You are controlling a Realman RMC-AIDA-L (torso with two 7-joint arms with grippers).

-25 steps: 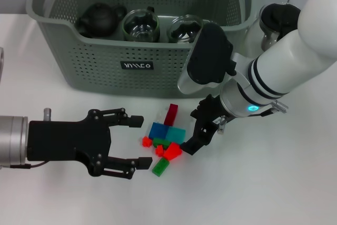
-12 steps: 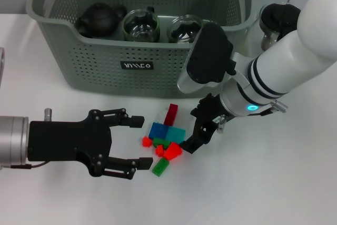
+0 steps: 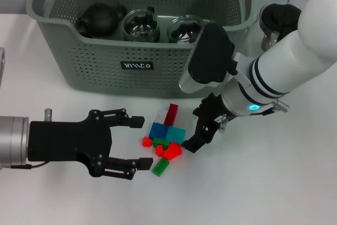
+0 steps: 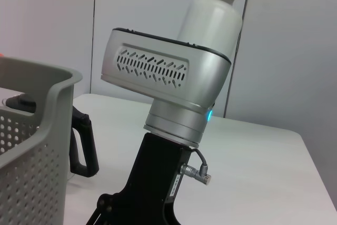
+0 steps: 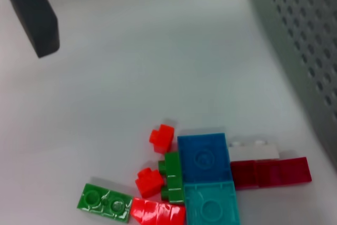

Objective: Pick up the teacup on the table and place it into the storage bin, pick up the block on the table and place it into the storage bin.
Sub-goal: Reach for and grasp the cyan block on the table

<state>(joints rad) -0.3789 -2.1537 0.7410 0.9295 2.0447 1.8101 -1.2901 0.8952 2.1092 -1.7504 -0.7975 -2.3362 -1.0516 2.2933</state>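
Storage bin (image 3: 105,56) sits at the far side of the white table (image 3: 274,183), label facing the robot. Inside, along the near wall: a black teapot (image 3: 100,18) and two glass pots (image 3: 141,25), side by side.

Right arm reaches in from the right, its silver wrist housing over the bin's near right corner. Right gripper (image 3: 202,130) hangs just right of the block cluster, lower finger (image 3: 192,145) tip close to the red piece; the jaws are wide open.

Left gripper (image 3: 134,142) is raised well above the table on the left, jaws spread wide, empty, fingertips just beside the cluster's left edge.

A glass pot with black handle (image 3: 271,22) stands outside the bin, behind the right arm, partly hidden by it.

Blocks (image 3: 166,139) lie on the table in front of the bin, between the two grippers: blue (image 5: 202,157), teal, dark red, white, green and small red pieces, mostly touching.
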